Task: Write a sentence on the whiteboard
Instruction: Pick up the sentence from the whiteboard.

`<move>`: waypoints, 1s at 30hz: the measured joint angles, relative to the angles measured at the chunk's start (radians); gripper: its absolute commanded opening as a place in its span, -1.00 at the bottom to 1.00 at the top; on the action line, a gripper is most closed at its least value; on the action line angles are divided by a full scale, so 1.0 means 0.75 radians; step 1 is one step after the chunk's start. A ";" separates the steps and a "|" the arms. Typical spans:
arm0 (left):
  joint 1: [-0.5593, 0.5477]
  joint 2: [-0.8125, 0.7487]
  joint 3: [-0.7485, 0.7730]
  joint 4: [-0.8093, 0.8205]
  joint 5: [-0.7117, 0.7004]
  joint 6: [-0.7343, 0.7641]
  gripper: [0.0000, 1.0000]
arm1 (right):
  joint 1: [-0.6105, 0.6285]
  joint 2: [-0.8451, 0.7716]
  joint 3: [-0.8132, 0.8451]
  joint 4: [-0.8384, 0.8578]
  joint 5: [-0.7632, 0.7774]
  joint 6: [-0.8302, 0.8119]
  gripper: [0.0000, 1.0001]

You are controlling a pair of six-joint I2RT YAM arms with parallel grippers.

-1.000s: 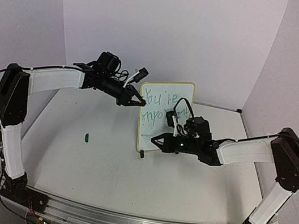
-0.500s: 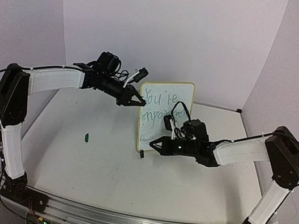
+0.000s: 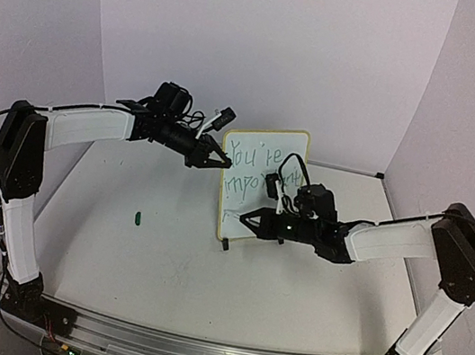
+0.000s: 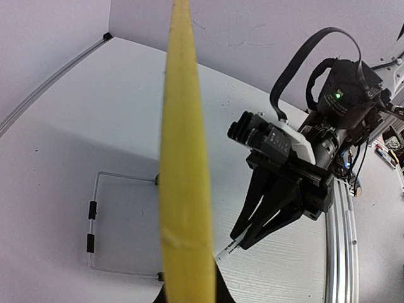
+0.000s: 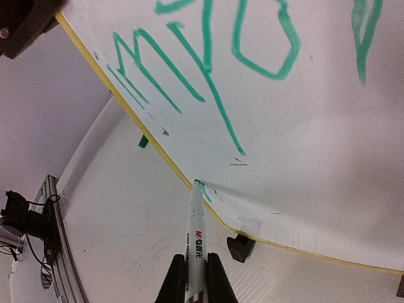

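Whiteboard (image 3: pixel 235 203) stands upright, slightly tilted back, mid-counter (image 3: pixel 160 256), on small black feet (image 5: pixel 240 247).

Sentence (image 3: pixel 255 156) in green: "You're" on the top line; second line starts "impo", ends "nt", the middle hidden behind the right arm.

Left end effector (image 3: pixel 219 162): clenched on the board's upper left edge. In the left wrist view the yellow frame runs straight up from between its fingers.

Right end effector (image 3: pixel 247 217): clenched on a marker (image 5: pixel 196 233), which points at the board. Its tip is at the lower left, right by the yellow frame, below the "m".

Small green cap-like piece (image 3: pixel 137 215) lies on the counter, well left of the board.
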 measured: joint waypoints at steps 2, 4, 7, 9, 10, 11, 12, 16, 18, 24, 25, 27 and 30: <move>0.000 0.000 0.000 0.001 0.000 0.000 -1.00 | 0.000 -0.020 -0.001 0.018 0.014 0.001 -1.00; 0.000 0.000 0.000 0.000 -0.001 0.000 -1.00 | 0.000 -0.038 -0.003 0.033 0.027 0.002 -1.00; 0.000 0.000 0.000 0.001 -0.001 0.000 -1.00 | 0.000 -0.048 -0.016 0.055 0.044 0.006 -1.00; 0.000 0.000 0.000 0.001 -0.001 0.000 -1.00 | 0.001 -0.048 -0.024 0.061 0.051 0.010 -1.00; 0.000 0.000 0.000 0.001 -0.001 0.000 -1.00 | 0.001 -0.048 -0.027 0.062 0.053 0.012 -1.00; 0.000 0.000 0.000 0.001 -0.001 0.000 -1.00 | 0.001 -0.048 -0.031 0.066 0.055 0.015 -1.00; 0.000 0.000 0.000 0.001 -0.001 0.000 -1.00 | 0.001 -0.048 -0.036 0.069 0.057 0.019 -1.00; 0.000 0.000 0.000 0.001 -0.001 0.000 -1.00 | 0.000 -0.048 -0.060 0.071 0.068 0.032 -1.00; 0.000 0.000 0.000 0.000 -0.001 0.000 -1.00 | 0.000 -0.048 -0.074 0.070 0.076 0.039 -1.00; 0.000 0.000 0.000 0.000 -0.001 0.000 -1.00 | 0.000 -0.040 -0.098 0.069 0.089 0.058 -1.00; 0.000 0.000 0.000 0.000 -0.001 0.000 -1.00 | 0.000 -0.037 -0.098 0.069 0.088 0.060 -1.00; 0.000 0.000 0.000 0.001 -0.001 0.000 -1.00 | 0.000 -0.031 -0.098 0.069 0.087 0.063 -1.00; 0.000 0.000 0.000 0.001 -0.001 0.000 -1.00 | 0.000 -0.020 -0.099 0.069 0.082 0.066 -1.00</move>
